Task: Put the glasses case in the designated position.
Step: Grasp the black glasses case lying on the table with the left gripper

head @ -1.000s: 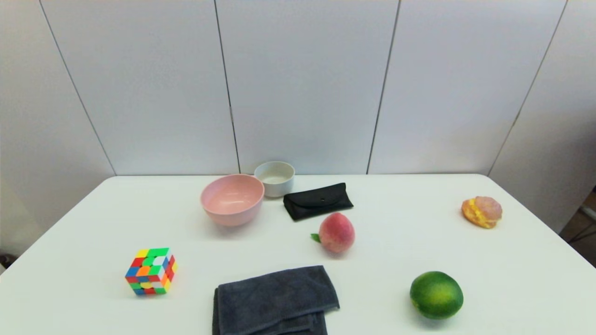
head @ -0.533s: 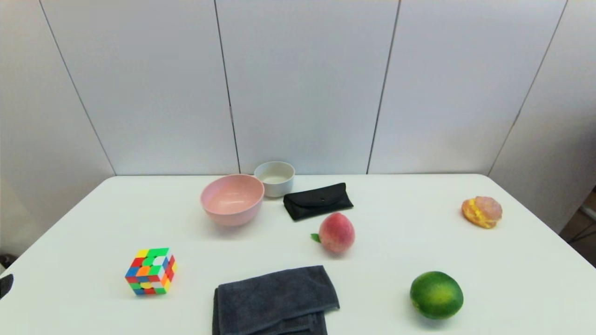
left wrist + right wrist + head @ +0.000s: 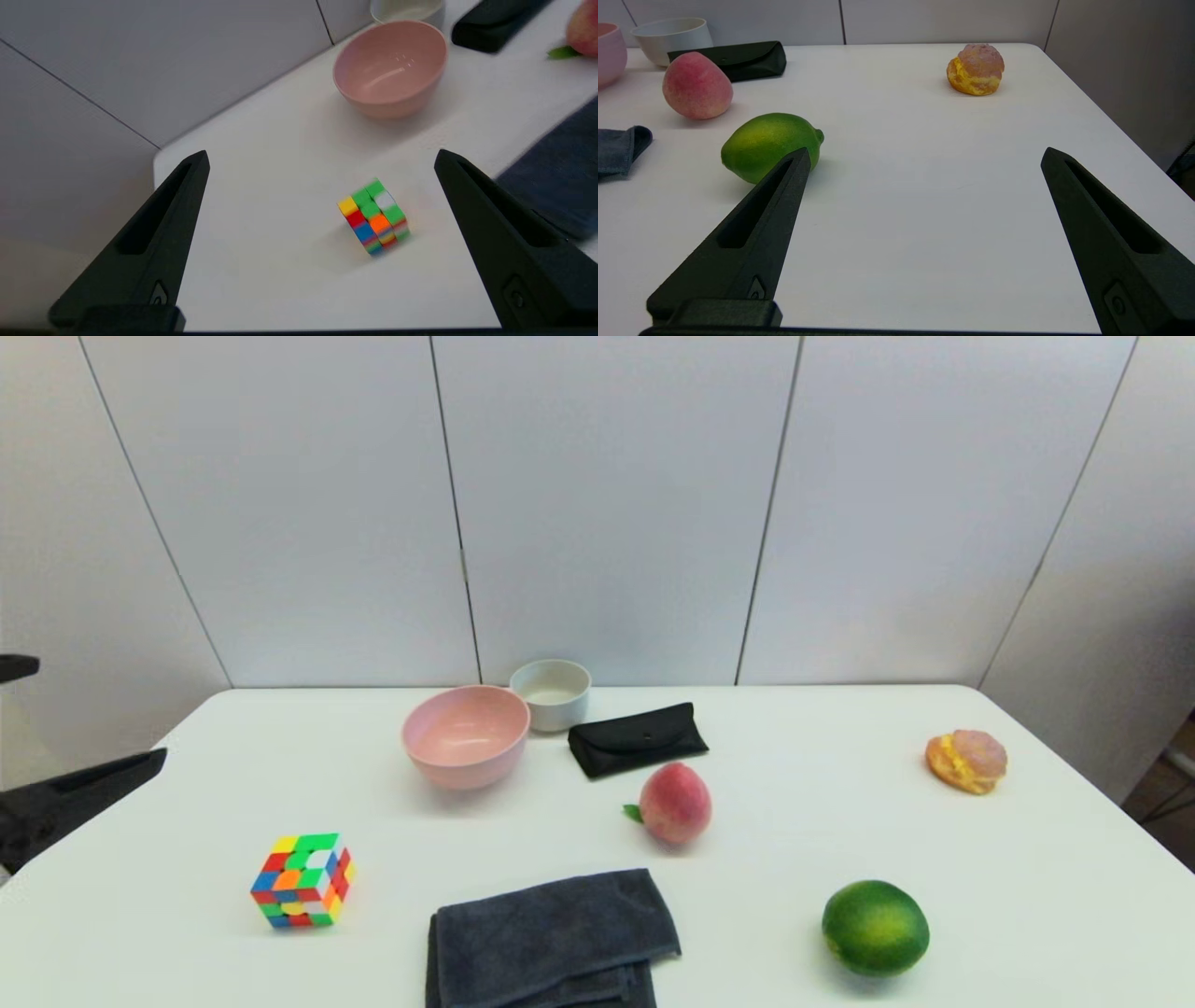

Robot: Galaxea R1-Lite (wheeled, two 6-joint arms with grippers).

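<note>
Head view shows the left end effector at the table's left edge, fingers spread apart.

Glasses case, flat elongated black soft pouch, curved flap closed with small snap button, lying flat on white table, slightly angled, just beside white bowl, near pink bowl, just behind peach, untouched.
</note>
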